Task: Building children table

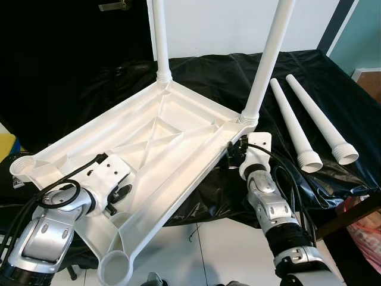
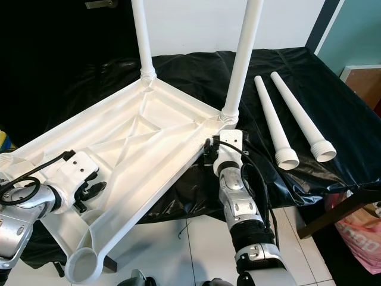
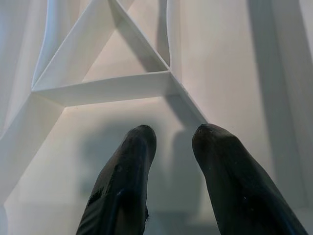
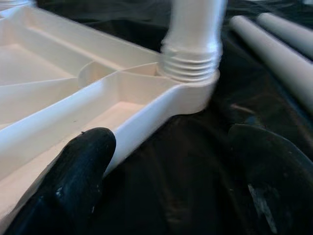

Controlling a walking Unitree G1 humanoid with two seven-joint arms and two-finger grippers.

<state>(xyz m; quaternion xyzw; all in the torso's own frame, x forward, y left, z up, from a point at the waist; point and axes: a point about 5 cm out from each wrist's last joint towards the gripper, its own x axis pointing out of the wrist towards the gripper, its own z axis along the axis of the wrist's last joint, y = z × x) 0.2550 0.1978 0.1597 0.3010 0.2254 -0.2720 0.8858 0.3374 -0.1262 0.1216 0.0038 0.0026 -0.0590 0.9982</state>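
- Nearest, an empty leg socket (image 1: 115, 266) at the corner of the upturned white tabletop (image 1: 149, 149), overhanging the black-draped surface (image 1: 333, 101).
- Left gripper (image 3: 171, 147) over the ribbed underside, fingers slightly parted, holding nothing.
- Right gripper (image 4: 166, 161) wide open astride the rim beside a screwed-in leg (image 1: 268, 59).
- Two loose legs (image 1: 312, 119) lying nearby.
- Probably light, stiff, slippery plastic; best taken by rim or ribs.

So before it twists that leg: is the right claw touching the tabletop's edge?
Touching. In the right wrist view one finger of the right claw lies against the tabletop rim.
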